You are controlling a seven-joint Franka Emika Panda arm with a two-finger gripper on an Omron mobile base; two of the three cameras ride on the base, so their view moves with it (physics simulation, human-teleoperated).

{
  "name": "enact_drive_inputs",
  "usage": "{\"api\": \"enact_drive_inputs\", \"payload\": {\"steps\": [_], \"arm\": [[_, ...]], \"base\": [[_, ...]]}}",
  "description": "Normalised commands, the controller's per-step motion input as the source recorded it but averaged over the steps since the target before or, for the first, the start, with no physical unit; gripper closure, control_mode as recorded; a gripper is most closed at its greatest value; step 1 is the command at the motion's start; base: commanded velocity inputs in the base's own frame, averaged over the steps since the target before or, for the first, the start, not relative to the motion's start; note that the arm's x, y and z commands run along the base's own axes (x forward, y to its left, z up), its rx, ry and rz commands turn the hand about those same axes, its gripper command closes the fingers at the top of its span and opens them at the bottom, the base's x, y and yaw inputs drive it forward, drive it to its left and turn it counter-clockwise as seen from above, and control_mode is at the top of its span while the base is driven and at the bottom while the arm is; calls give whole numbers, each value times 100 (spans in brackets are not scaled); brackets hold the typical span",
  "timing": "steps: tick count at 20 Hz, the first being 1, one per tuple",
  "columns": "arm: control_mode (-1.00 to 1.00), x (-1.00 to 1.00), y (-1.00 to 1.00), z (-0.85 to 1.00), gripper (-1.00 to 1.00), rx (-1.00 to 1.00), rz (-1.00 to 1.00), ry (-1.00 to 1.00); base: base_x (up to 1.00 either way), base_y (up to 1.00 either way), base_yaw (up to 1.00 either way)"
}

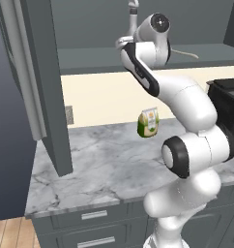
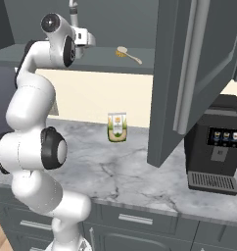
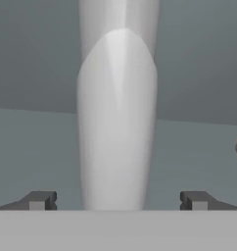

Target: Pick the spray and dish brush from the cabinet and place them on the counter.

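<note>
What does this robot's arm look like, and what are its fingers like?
The arm is made of rounded glossy white segments linked by dark, nearly black joint bands, with round dark end caps. The gripper has two small, blocky, dark grey fingertips. No cables are visible, but one end cap has a small white cross-like mark.

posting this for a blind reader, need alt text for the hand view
A pale grey-white spray bottle stands upright close in front of the camera, centred between the two dark fingertips of the open gripper, which do not touch it. Behind it are the grey shelf and back wall of the cabinet.
</note>
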Motion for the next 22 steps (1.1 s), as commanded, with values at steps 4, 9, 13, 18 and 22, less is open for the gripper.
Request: {"api": "enact_drive_inputs", "payload": {"steps": [4,9,13,18,22], "arm": [[-100,24,4,-6,-100,0,-1,0],[-100,6,0,-1,-100,0,0,0],[-100,2,4,0,100,0,0,0],[-100,1,1,0,100,0,0,0],[-100,-7,0,0,100,0,0,0]], "base": [[0,0,0],[0,0,0],[0,0,0],[0,0,0],[0,0,0]]}}
